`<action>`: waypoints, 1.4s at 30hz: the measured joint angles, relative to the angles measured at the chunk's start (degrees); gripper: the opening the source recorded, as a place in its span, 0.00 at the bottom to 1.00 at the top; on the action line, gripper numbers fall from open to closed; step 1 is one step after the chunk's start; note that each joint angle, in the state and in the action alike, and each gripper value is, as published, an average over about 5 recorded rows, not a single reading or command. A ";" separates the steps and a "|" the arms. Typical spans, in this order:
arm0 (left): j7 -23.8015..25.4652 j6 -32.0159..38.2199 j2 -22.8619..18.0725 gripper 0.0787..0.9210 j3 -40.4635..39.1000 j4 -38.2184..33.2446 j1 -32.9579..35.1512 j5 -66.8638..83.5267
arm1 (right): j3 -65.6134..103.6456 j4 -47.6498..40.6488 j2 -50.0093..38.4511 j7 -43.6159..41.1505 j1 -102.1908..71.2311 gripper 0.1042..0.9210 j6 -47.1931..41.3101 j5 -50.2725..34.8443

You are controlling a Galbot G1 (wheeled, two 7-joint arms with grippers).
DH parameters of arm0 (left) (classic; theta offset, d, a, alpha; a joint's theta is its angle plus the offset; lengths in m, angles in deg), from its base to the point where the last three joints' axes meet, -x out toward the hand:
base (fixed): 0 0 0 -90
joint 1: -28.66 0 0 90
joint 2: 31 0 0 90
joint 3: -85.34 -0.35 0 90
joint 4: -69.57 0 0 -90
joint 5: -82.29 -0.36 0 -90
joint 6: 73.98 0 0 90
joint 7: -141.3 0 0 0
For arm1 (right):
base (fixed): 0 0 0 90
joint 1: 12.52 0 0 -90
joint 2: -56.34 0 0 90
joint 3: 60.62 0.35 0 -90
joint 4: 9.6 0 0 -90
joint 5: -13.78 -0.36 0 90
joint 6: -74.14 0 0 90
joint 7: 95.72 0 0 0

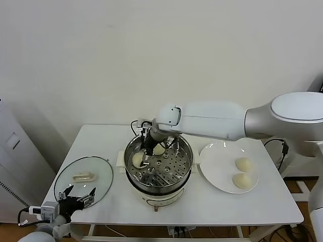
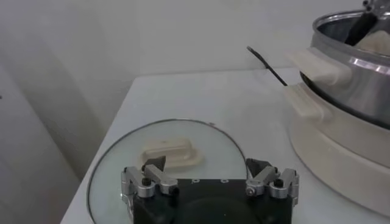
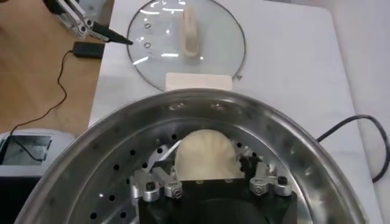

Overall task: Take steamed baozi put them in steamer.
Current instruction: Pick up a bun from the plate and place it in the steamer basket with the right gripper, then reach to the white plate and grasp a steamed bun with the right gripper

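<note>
The steamer [image 1: 184, 147] stands mid-table, a shiny steel pot with a perforated tray. Two cream-white baozi lie inside it, one on the tray's left [image 1: 137, 160] and one at the back [image 1: 160, 149]. My right gripper [image 1: 145, 160] reaches down into the pot. In the right wrist view the right gripper [image 3: 205, 165] is open, its fingers spread to either side of the left baozi [image 3: 204, 152]. Two more baozi [image 1: 244, 164] [image 1: 241, 180] sit on the white plate [image 1: 217, 156]. My left gripper [image 1: 76, 197] hangs open and empty over the table's front left corner.
A round glass lid [image 1: 83, 176] with a white handle lies flat left of the steamer, right under the left gripper [image 2: 207, 165]. A black cable [image 2: 268, 66] runs behind the pot's white side handle [image 2: 317, 67]. White cabinet at far left.
</note>
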 measured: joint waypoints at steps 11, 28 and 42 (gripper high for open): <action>-0.03 -0.22 0.11 0.88 0.31 -0.82 0.30 0.03 | -6.07 3.62 -12.99 -11.55 10.04 0.88 4.82 7.47; -0.18 -0.58 -0.23 0.88 0.46 -1.40 0.34 0.01 | -4.28 0.74 -30.12 -24.42 5.69 0.88 15.53 27.94; -0.26 -0.91 -0.24 0.88 0.61 -1.55 0.61 -0.06 | 7.11 -6.40 -34.09 -26.69 -8.83 0.88 22.27 41.22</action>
